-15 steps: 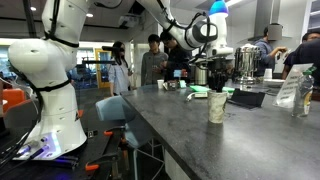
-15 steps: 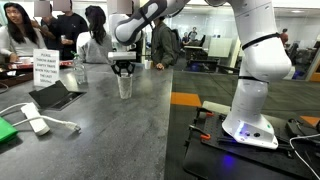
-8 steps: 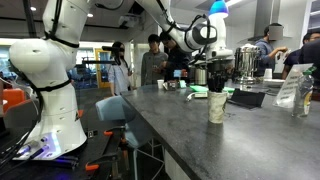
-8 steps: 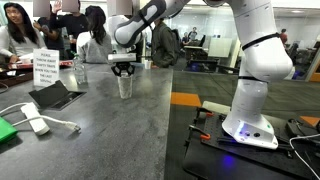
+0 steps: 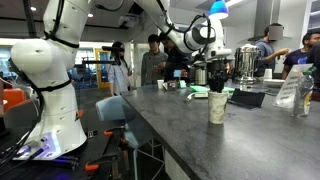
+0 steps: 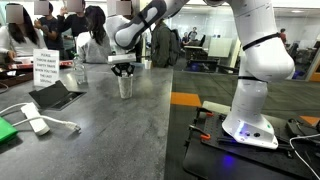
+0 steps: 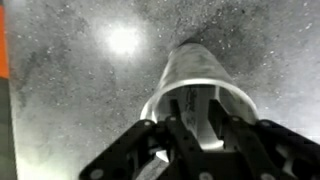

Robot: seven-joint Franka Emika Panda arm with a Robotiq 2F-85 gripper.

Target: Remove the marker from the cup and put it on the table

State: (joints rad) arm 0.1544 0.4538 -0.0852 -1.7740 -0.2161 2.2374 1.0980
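Observation:
The off-white cup [image 5: 217, 106] stands upright on the dark grey table [image 5: 175, 130], and shows in both exterior views [image 6: 125, 86]. My gripper [image 6: 124, 72] hangs straight down over the cup's mouth [image 5: 215, 90]. In the wrist view the two fingers [image 7: 190, 125] are apart and reach inside the cup rim [image 7: 165, 92]. A slim stick, apparently the marker [image 7: 188, 108], stands between the fingers close to one of them. I cannot see the fingers touching it. The marker is hidden in both exterior views.
Silver urns [image 5: 243, 62] and a clear bottle [image 5: 303, 92] stand behind the cup. A white sign [image 6: 45, 68], a dark flap [image 6: 55, 95], a white corded device [image 6: 35, 122] and a green object [image 6: 8, 128] lie along the table [image 6: 110, 135]. People stand behind it.

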